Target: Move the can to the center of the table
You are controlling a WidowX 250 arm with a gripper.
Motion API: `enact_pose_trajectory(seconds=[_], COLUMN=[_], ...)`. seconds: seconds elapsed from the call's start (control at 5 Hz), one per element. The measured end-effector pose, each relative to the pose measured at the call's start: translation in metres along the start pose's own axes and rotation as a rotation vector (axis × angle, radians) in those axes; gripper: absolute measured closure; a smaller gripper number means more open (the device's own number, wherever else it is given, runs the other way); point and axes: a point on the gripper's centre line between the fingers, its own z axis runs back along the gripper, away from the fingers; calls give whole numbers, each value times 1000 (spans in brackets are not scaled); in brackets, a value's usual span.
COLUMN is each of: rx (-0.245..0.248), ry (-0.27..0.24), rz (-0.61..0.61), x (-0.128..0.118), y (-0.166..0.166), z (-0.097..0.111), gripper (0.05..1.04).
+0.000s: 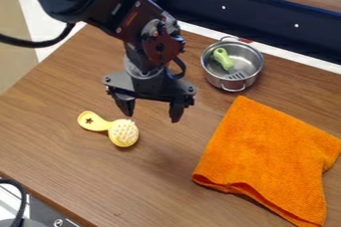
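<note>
My gripper (pixel 151 111) hangs over the wooden table (pixel 153 176), a little above and left of the middle of the camera view. Its two fingers stand wide apart, pointing down, with bare wood seen between them. A yellow brush (pixel 123 132) with pale bristles lies on the table just below and left of the gripper, its handle toward the left. The brush is apart from the fingers.
A metal pot (pixel 228 81) stands at the upper right, with a green-handled slotted utensil (pixel 223 58) inside. An orange towel (pixel 269 156) lies folded at the right. A dark wall (pixel 259 19) runs behind the table's back edge.
</note>
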Motion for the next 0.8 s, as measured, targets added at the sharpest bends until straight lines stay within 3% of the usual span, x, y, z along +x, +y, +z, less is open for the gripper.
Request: enact_pose_trajectory(seconds=[0.4, 0.6, 0.8], rx=[20, 14, 41], ry=[38, 10, -41], rz=[51, 122, 195], x=[-4, 13, 32], y=[9, 21, 36], z=[-3, -1, -4], gripper=[83, 83, 83])
